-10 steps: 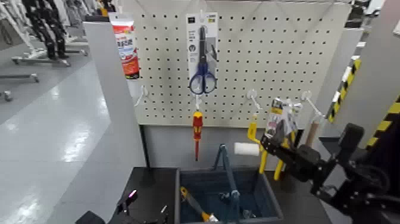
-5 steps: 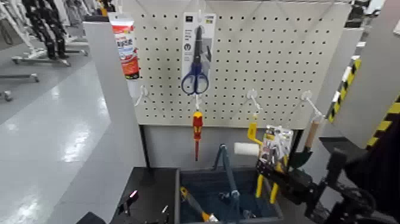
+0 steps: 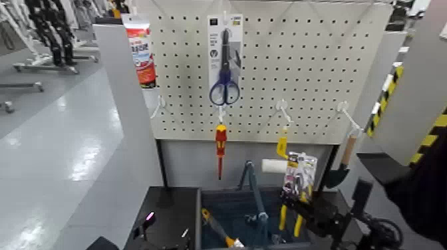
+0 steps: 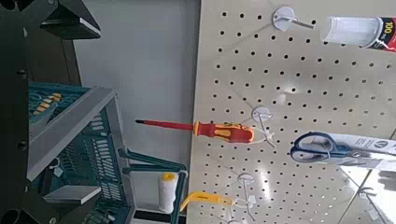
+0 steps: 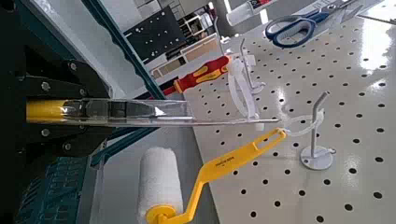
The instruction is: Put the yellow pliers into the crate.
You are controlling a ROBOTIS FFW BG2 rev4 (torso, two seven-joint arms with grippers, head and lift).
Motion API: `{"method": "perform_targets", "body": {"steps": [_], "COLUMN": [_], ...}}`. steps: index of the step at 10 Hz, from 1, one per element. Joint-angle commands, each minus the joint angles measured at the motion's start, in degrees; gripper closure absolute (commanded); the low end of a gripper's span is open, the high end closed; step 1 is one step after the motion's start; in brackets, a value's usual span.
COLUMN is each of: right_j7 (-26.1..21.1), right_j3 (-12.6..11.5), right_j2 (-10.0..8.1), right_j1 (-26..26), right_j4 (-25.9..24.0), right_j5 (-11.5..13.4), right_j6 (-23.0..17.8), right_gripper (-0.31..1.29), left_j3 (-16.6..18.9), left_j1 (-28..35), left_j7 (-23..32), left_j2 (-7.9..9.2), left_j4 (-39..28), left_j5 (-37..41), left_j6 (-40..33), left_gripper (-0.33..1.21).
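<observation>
The yellow pliers (image 3: 297, 193) hang upright on their retail card, handles down, over the right part of the crate (image 3: 207, 214). My right gripper (image 3: 314, 214) is shut on them from the right side. In the right wrist view one yellow handle of the pliers (image 5: 51, 110) and the clear card edge lie between the dark jaws, with the crate (image 5: 51, 198) below. The crate is a dark blue-grey bin with an upright hoop handle (image 3: 253, 189). My left gripper (image 4: 89, 110) is open and empty, parked low beside the crate (image 4: 70, 140).
The pegboard (image 3: 306, 60) holds blue scissors (image 3: 225, 66), a red screwdriver (image 3: 220, 149), a yellow-handled paint roller (image 3: 276, 165), a wooden-handled tool (image 3: 346, 154) and a red and white tube (image 3: 141, 50). A yellow-handled tool (image 3: 216, 229) lies in the crate.
My right gripper has carried the pliers down and to the left, away from the pegboard hook, to above the crate's right side. The left arm has not moved.
</observation>
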Motion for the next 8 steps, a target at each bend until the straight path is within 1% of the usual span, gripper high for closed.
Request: {"method": "perform_targets", "body": {"steps": [1, 2, 3, 4, 5, 8], "right_j7": [-0.1, -1.0, -1.5, -1.9, -1.8, -1.6], "right_j3": [1.9, 1.9, 1.6, 1.5, 1.5, 1.5], "right_j2": [-0.15, -0.15, -0.06, 0.03, -0.06, -0.06], "right_j1": [-1.9, -2.1, -2.1, -2.0, -2.0, -1.9], "right_j4": [3.2, 3.1, 2.9, 2.7, 2.5, 1.9], "right_j5": [1.2, 1.9, 1.7, 1.3, 1.0, 0.8], "right_j6": [-1.7, -0.2, 0.9, 1.1, 1.1, 1.1], "right_gripper": [1.16, 0.97, 0.45, 0.1, 0.02, 0.02], "left_j3": [0.0, 0.0, 0.1, 0.1, 0.1, 0.1], "left_j1": [-0.1, -0.1, -0.1, -0.1, -0.1, -0.1], "left_j7": [0.0, 0.0, 0.0, 0.0, 0.0, -0.1], "left_j2": [-0.04, -0.04, -0.04, -0.04, -0.04, 0.05], "left_j4": [0.0, 0.0, 0.0, 0.0, 0.0, 0.0], "left_j5": [-0.1, -0.1, -0.1, -0.1, -0.1, -0.1], "left_j6": [-0.1, -0.1, -0.1, -0.1, -0.1, -0.1], "left_gripper": [0.13, 0.13, 0.13, 0.13, 0.13, 0.13]}}
